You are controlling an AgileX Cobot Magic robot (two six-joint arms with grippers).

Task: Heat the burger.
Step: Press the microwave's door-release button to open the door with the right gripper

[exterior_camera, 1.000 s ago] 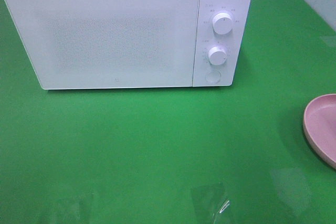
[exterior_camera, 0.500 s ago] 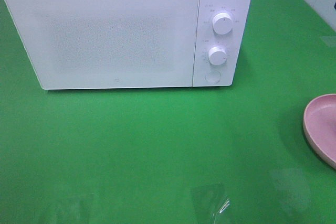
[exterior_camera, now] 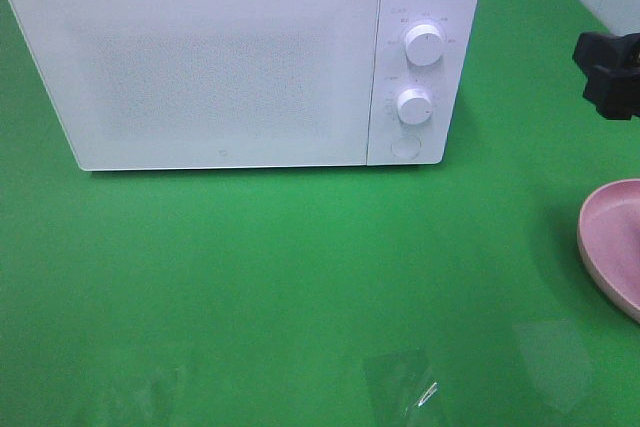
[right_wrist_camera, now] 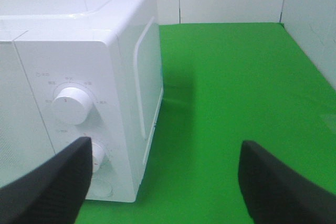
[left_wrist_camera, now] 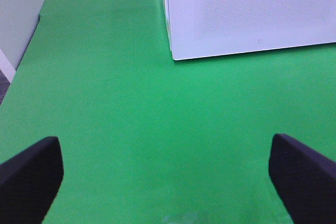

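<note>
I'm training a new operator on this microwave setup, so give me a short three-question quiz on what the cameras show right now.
1. True or false: the door of the microwave stands open.
2. How many knobs sit above its round button? A one, B two, C three.
3. Fill in: the left pincer and the right pincer both stand ___, holding nothing.
Key: 1 false; 2 B; 3 open.
</note>
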